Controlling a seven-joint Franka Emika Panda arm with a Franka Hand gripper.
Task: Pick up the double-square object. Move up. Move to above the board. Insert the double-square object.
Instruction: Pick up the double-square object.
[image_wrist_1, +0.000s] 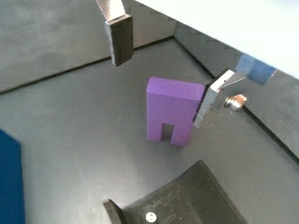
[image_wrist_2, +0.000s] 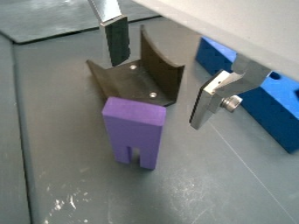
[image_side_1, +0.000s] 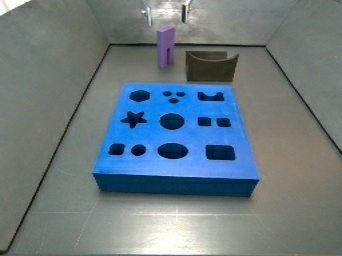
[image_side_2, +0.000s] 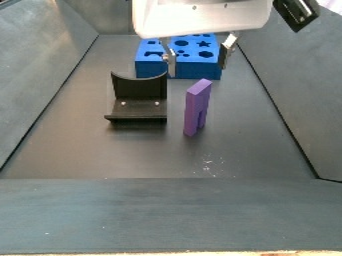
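two fingers (image_wrist_1: 119, 39) spread wide, tool (image_wrist_2: 158, 68) poised above upright block (image_wrist_2: 135, 131) beside fixture (image_wrist_2: 138, 80); off-centre descent likely to tip it before board (image_side_1: 174, 135) insertion.

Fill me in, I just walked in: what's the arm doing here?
The gripper hangs open just above the upright purple block, with a finger on either side of its top and nothing held. The block stands on the floor beside the dark fixture, apart from the blue board, whose cut-out holes are all empty. Nothing has been picked up or inserted yet.
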